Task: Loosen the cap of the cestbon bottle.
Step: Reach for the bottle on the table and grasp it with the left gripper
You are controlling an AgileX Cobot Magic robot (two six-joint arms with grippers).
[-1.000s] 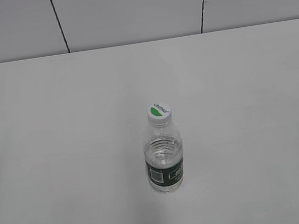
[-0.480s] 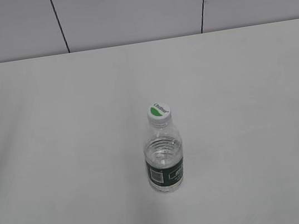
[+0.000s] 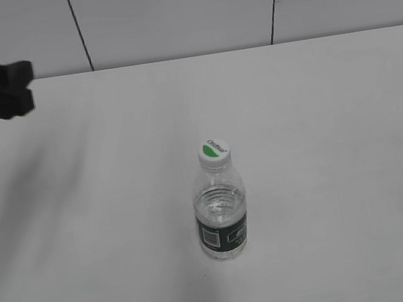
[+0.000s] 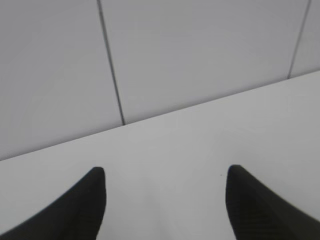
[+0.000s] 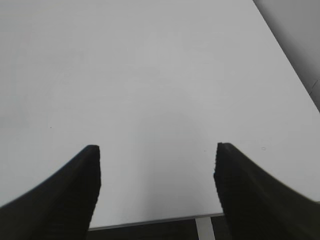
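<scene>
A: Where's the cestbon bottle (image 3: 222,220)?

B: Upright mid-tabletop (image 3: 336,138), nearer the front edge, its cap (image 3: 215,151) on.

A: How will it handle?

B: Probably light, thin-walled and slick; squeeze hard and it may buckle. I'd hold the dark label band with one claw and pinch the small stiff cap from above with the other.

A: And the claws?

B: The left claw (image 4: 165,175), near the far left corner, has its jaws apart. The right claw (image 5: 156,149) is spread too, holding nothing.

Only the cestbon bottle (image 3: 222,216) stands on the table (image 3: 336,138), open all round
</scene>
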